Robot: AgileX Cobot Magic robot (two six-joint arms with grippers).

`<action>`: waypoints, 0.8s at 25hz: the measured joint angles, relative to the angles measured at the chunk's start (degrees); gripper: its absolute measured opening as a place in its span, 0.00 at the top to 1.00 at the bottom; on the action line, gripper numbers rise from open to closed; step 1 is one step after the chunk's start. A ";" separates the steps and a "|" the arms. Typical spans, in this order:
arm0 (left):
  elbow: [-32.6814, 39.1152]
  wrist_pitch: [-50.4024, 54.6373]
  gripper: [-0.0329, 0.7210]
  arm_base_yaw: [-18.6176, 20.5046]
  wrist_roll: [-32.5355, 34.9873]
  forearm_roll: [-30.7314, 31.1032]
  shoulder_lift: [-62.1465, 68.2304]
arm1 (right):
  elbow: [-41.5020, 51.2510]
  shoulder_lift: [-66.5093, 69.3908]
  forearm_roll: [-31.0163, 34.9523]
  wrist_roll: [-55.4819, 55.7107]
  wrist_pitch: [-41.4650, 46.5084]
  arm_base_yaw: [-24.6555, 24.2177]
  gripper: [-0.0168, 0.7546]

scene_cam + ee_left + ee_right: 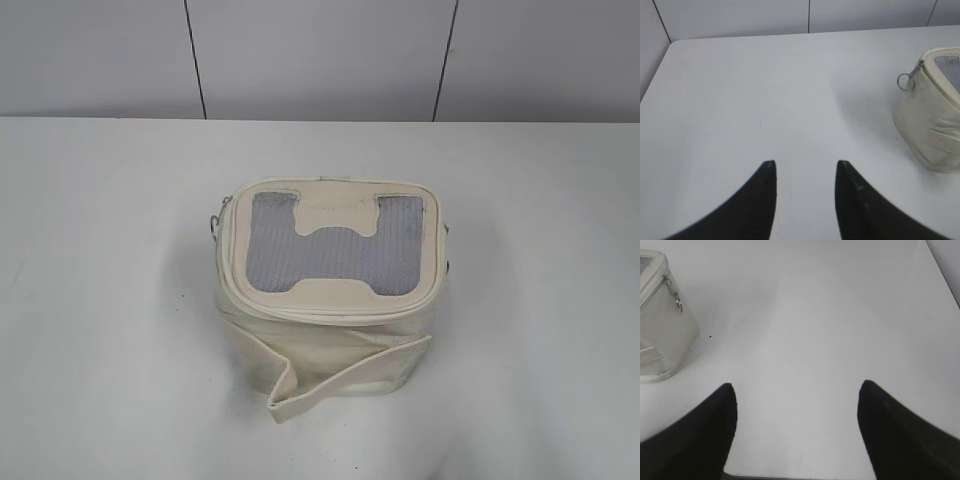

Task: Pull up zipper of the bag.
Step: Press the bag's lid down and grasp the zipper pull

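Zipper [262, 303]: cream track round the bag's top rim. Silver pull with a ring [905, 81] hangs at the rim's left corner, plain in the left wrist view and just visible in the exterior view. A second small metal tab [678, 301] shows on the right side in the right wrist view. Whether the track is fully closed, cannot tell from these views; a thin seam line shows along the front edge.

Bag [330, 300]: stands upright mid-table, grey mesh top panel with H-shaped patch facing up. Flat strap [345, 380] lies slack across the front and folds down onto the table [110, 300].

Left gripper [806, 167]: fingers apart with a moderate gap, empty, over bare table, well to the left of the bag. Right gripper [796, 387]: fingers spread wide, empty, over bare table, well to the right of the bag. Neither arm shows in the exterior view.

Step in hand, as judged: the very start. Nothing grasped, bag untouched, approach not yet begun.

Next move likely calls for: one gripper steadying the bag body so it does not slide or tip, the other closing on a pull. The ringed pull on the left looks the easier target for the left gripper. It is small and thin, so a fine, well-aligned pinch is needed, then a pull along the track rather than away from it.
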 joint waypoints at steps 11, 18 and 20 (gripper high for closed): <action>0.00 0.00 0.55 0.00 0.00 0.00 0.00 | 0.00 0.00 0.00 0.00 -0.05 0.06 0.22; 0.00 0.00 0.55 0.00 0.00 0.00 0.00 | 0.00 0.00 0.00 0.00 -0.05 0.06 0.22; 0.00 0.00 0.55 0.00 0.00 0.00 0.00 | 0.00 0.00 0.00 0.00 -0.11 0.06 0.22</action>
